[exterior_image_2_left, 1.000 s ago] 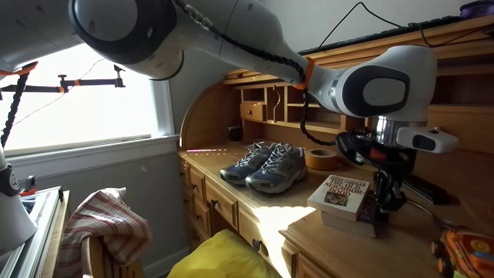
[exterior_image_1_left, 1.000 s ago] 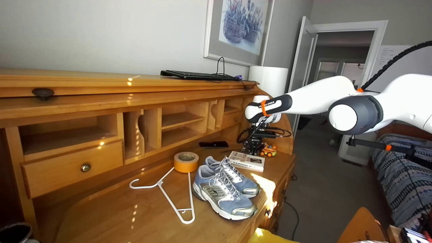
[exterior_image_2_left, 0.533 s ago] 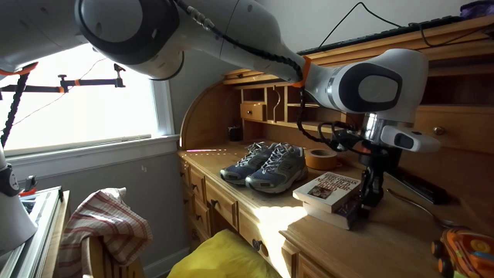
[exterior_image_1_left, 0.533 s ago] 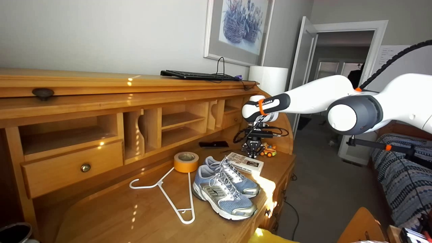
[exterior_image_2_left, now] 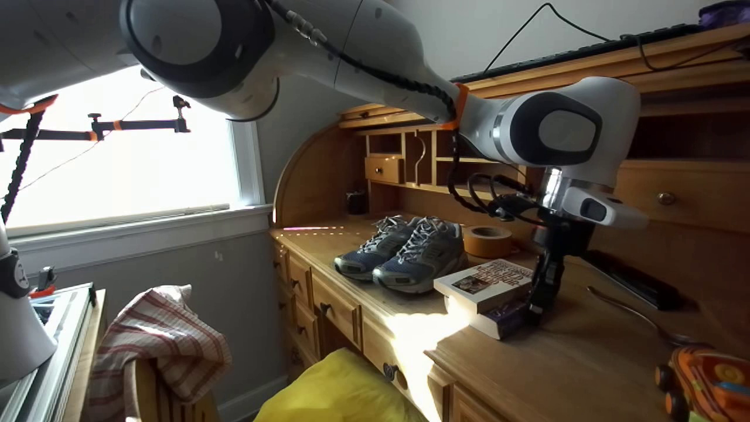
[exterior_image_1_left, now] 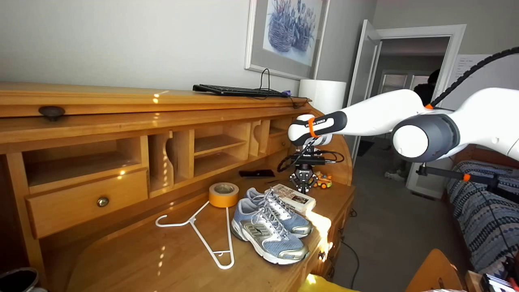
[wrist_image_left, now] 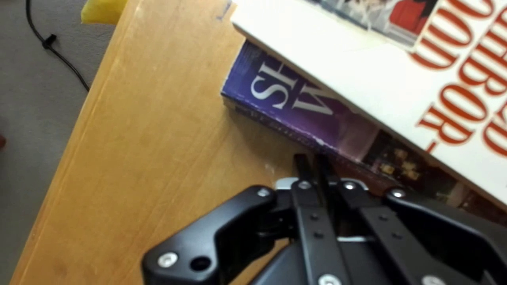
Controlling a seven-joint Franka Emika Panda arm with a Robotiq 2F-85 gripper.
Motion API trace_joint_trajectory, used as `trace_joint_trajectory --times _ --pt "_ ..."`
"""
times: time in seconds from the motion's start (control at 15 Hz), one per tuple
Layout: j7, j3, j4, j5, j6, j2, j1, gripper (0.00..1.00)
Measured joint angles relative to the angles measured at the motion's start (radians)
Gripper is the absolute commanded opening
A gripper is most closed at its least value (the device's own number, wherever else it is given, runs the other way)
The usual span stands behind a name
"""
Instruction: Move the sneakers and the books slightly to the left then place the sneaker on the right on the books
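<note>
The books are a stack of two. A white paperback (exterior_image_2_left: 486, 281) lies askew on a purple book (exterior_image_2_left: 504, 316); both also show in the wrist view, white (wrist_image_left: 356, 59) above purple (wrist_image_left: 285, 95). My gripper (wrist_image_left: 313, 160) points down with its jaws together and nothing between them. Its fingertips are against or very near the purple book's long side. It also shows in both exterior views (exterior_image_1_left: 303, 190) (exterior_image_2_left: 533, 313). The grey-blue sneakers, a near one (exterior_image_1_left: 267, 235) and another beside it (exterior_image_1_left: 290, 215), stand upright side by side just beyond the books. I cannot tell whether books and sneakers touch.
A yellow tape roll (exterior_image_1_left: 224, 194) stands behind the sneakers, with a white hanger (exterior_image_1_left: 198, 231) beside it. A toy car (exterior_image_2_left: 709, 381), a spoon-like utensil (exterior_image_2_left: 633, 316) and a black object (exterior_image_2_left: 638, 284) lie on the gripper's other side. The desk's front edge (wrist_image_left: 85, 114) is close to the books.
My gripper and the books have moved together towards the sneakers, leftward in an exterior view. The stack has turned somewhat. The sneakers have not moved.
</note>
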Motion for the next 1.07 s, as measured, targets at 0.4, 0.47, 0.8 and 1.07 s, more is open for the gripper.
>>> trace_joint_trajectory --times 0.4,0.47,0.8,1.07 --pt "-0.066 -0.009 0.011 -0.022 0.062 -0.055 0.012 0.86" --pt "-0.109 -0.009 0.011 -0.033 0.062 -0.068 0.017 0.93" --pt "-0.343 0.008 0.009 -0.052 0.061 -0.113 0.049 1.00" --pt "-0.514 0.029 0.008 -0.058 0.061 -0.132 0.083 0.99"
